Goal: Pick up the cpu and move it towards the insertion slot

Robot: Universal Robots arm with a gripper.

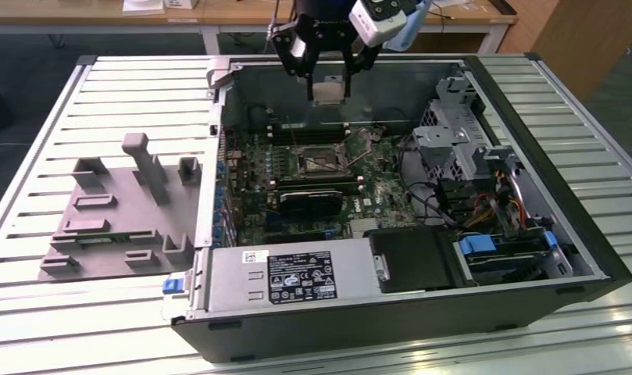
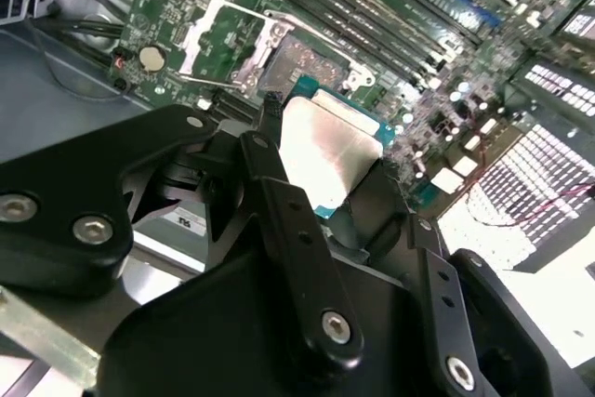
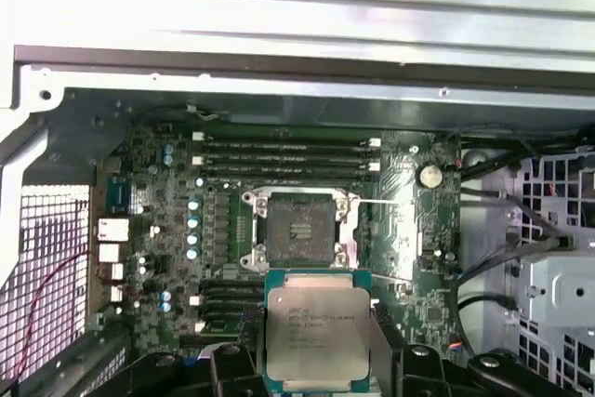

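Step in hand: the cpu [image 3: 317, 339] is carried through the air toward the insertion slot [image 3: 299, 227].
End effector: the end effector [image 1: 327, 87] is closed on the cpu, which is held by two opposite edges between the black fingers [image 2: 296, 230].
Cpu place: the cpu is held above the insertion slot, well apart from it, with its shiny metal top seen in both wrist views.
Slot state: the insertion slot is seen open, with its metal frame lifted and its dark middle bare.
Doing it well: the cpu should be kept flat and level, it is judged. Its square edges should be lined up with the square of the insertion slot. A slow, straight path is best, so the chip is not bumped on the lifted frame.
Big box: the computer case [image 1: 592, 258] lies open on the worktop [image 1: 44, 328]. Inside it, around the insertion slot, a green board [image 3: 167, 220], long black memory slots [image 3: 284, 155] and cables [image 1: 440, 205] are seen.
Beside the case: a grey fixture plate [image 1: 112, 215] with posts lies on the worktop.
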